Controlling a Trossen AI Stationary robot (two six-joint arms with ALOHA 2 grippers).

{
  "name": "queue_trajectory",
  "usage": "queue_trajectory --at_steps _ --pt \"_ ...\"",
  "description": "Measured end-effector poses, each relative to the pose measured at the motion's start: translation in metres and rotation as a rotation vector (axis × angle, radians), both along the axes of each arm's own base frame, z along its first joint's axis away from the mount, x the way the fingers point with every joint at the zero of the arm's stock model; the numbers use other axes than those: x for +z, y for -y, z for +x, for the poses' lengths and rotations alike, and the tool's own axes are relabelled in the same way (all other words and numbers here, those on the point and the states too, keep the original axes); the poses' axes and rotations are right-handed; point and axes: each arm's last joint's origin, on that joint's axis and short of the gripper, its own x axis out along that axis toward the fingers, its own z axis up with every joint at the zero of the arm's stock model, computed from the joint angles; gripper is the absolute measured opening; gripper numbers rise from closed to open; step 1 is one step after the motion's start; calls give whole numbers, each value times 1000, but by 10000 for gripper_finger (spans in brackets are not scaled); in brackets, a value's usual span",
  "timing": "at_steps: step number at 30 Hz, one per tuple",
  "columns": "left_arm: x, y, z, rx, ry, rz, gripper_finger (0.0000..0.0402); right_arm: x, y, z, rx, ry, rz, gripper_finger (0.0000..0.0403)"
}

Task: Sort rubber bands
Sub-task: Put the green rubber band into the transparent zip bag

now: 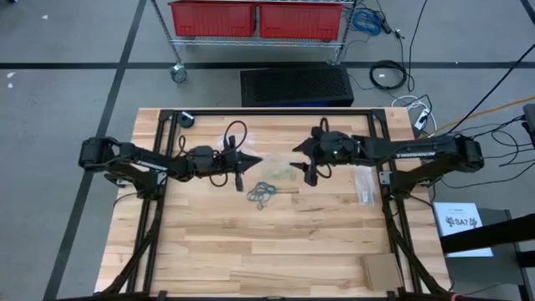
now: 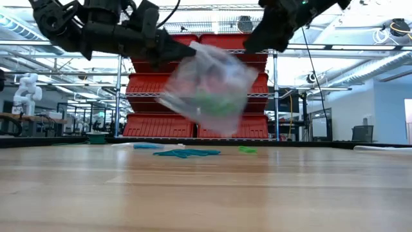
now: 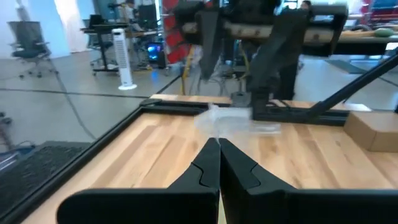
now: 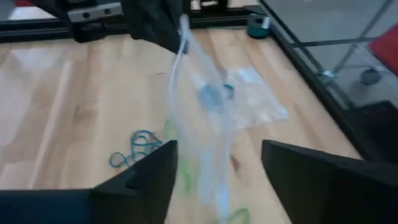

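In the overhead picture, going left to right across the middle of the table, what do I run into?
Left gripper, shut on a corner of a clear plastic bag → pile of blue rubber bands on the wood → right gripper, open → flat clear bags lying beside the right arm.

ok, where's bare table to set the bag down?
Free: the near half of the table, below the rubber bands and left of the cardboard piece. Crowded: centre, where the left gripper holds the bag opposite the open right gripper.
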Motion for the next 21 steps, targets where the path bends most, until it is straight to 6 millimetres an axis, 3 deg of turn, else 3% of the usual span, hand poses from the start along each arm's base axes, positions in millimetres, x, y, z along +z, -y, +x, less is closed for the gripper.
queue_trajectory --at_steps 7,15,21 --pt "0 -3 -26 67 31 -4 0 7 1 -29 -174 -55 28 289" --pt "14 0 -48 68 87 10 0 -78 -7 -12 -359 -97 171 295" --pt "13 0 -50 70 58 7 0 -126 -5 11 -468 -109 183 295"
